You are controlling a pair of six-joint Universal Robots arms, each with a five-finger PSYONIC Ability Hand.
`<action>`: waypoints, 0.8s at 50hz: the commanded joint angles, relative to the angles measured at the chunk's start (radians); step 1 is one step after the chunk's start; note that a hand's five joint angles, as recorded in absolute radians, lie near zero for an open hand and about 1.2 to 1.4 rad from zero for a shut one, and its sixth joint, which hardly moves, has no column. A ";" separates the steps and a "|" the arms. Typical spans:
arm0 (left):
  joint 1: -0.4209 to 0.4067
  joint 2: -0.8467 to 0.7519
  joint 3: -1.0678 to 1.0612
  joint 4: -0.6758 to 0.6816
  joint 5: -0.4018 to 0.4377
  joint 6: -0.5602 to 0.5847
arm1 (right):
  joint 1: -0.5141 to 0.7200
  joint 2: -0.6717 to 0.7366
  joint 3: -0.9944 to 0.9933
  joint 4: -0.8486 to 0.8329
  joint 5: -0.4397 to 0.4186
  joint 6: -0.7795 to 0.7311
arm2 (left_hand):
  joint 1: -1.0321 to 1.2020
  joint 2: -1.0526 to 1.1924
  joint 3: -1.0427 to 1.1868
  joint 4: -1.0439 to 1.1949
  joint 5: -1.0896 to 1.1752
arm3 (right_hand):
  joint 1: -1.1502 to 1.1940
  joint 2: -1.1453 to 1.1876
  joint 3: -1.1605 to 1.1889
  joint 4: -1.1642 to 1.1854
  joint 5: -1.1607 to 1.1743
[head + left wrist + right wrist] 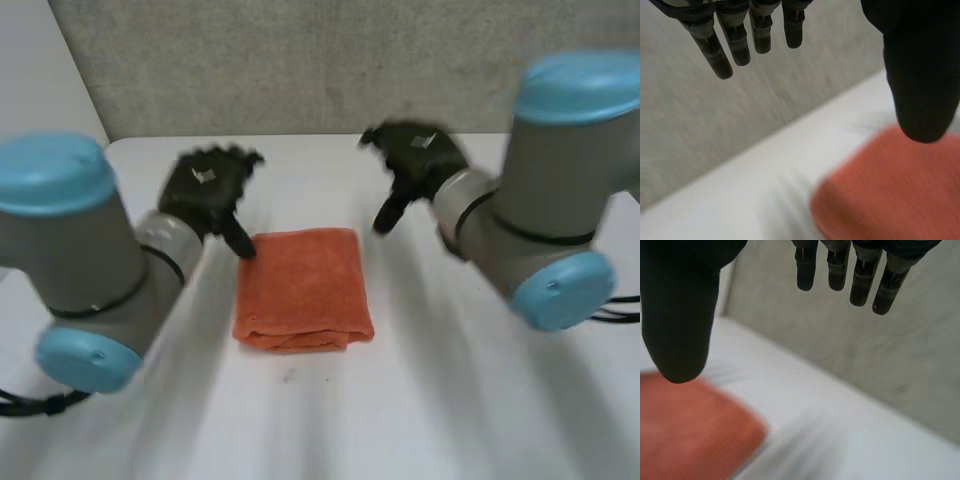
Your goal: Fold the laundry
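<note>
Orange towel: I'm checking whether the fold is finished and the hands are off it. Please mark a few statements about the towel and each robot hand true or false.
1. The orange towel lies folded on the white table. True.
2. The left robot hand is shut on the towel. False: its fingers are straight and hold nothing; it is by the towel's far corner on its side.
3. The right robot hand is open. True.
4. The right robot hand presses on the towel's middle. False: it is out beside the towel's other far corner.
</note>
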 commanded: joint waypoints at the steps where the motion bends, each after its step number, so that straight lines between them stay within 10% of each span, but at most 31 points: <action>1: 0.095 0.164 0.083 -0.107 0.008 -0.080 | -0.114 -0.271 0.121 -0.088 0.102 -0.018 | 0.002 -0.005 -0.020 -0.009 -0.025 | -0.032 -0.049 -0.040 -0.058 -0.056; 11: 0.252 0.328 0.160 -0.322 0.213 -0.255 | -0.240 -0.394 0.186 -0.031 0.080 -0.038 | -0.001 -0.008 -0.023 -0.012 -0.028 | -0.032 -0.049 -0.040 -0.058 -0.056; 40: 0.229 0.344 0.080 -0.319 0.216 -0.259 | -0.279 -0.422 0.289 -0.016 -0.064 -0.039 | -0.019 -0.025 -0.041 -0.030 -0.045 | -0.032 -0.049 -0.040 -0.058 -0.056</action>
